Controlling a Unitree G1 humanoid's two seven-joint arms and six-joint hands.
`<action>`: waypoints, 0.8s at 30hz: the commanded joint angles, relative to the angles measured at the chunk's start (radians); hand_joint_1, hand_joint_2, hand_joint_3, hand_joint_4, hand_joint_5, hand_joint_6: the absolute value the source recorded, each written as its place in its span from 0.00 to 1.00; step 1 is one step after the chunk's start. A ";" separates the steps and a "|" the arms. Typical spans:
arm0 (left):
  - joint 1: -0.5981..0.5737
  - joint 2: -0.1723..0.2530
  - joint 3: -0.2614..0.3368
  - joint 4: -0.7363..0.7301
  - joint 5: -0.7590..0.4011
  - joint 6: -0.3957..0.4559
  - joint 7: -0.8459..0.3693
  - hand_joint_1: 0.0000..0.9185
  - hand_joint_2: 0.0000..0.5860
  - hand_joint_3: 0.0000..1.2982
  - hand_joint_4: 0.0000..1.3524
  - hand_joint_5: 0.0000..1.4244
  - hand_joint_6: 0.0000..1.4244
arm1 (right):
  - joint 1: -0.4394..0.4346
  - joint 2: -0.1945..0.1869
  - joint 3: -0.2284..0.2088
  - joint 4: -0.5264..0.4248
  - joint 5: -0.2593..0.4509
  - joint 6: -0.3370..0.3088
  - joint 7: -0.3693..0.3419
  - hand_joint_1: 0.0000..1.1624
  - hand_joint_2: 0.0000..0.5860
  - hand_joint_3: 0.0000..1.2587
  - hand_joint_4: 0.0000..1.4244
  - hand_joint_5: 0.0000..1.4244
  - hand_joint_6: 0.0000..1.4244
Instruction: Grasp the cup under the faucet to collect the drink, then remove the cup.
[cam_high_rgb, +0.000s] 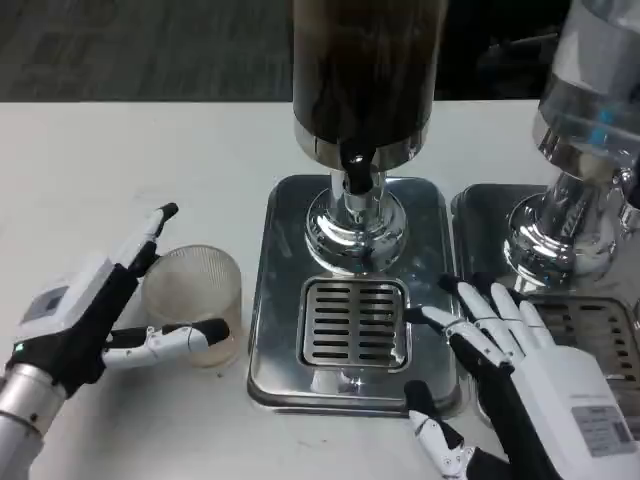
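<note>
While our left hand (95, 320) brackets the cup (195, 300) at lower left with fingers spread, not gripping, the grate (354, 322) under the faucet (354, 172) waits; our right hand (520, 375) rests spread.

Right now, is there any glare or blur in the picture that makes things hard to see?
Head view: bright highlights glint off the chrome dispenser base and the steel drip tray; the ribbed clear cup looks slightly soft but readable; the left hand and right hand are sharp; the second dispenser at the right edge is blurred.
</note>
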 joint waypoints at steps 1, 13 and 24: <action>-0.016 -0.020 -0.015 0.038 -0.020 -0.022 -0.026 0.28 0.07 0.00 0.02 0.22 0.21 | 0.002 -0.001 -0.006 -0.009 0.003 0.005 -0.012 0.35 0.84 0.22 0.05 0.00 0.00; -0.003 -0.038 -0.028 0.069 -0.058 -0.014 -0.032 0.37 0.16 0.28 0.29 0.47 0.53 | -0.004 -0.003 -0.011 -0.008 0.017 0.006 -0.003 0.36 0.85 0.23 0.07 0.00 0.00; 0.025 -0.031 -0.036 0.048 -0.045 -0.009 0.046 0.52 0.13 0.42 0.46 0.64 0.80 | -0.003 -0.006 -0.010 -0.009 0.034 0.005 0.008 0.37 0.84 0.23 0.09 0.00 0.00</action>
